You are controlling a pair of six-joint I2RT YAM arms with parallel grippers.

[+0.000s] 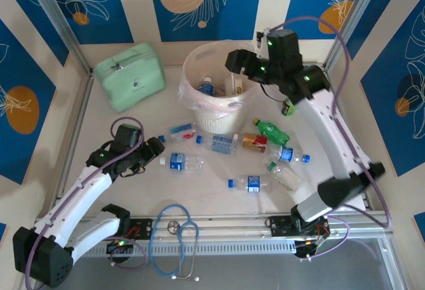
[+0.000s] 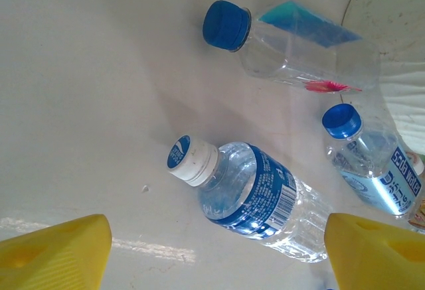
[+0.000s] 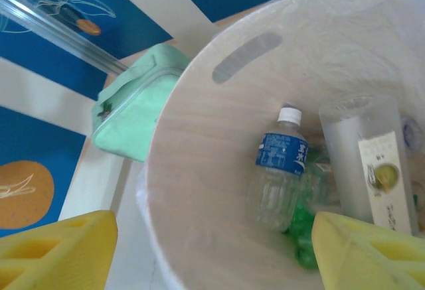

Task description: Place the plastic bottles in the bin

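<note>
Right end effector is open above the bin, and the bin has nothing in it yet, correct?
Not quite. The right end effector is open above the bin, but the bin is not empty: the right wrist view shows a blue-labelled bottle lying inside, among other items.

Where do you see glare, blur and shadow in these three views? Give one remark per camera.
Left wrist: a glare streak on the table near the bottom edge; the white-capped bottle is sharp. Right wrist: the yellow fingers are soft-edged; the bin is washed out at its far wall. Top external: soft, even light, faint shadows.
</note>
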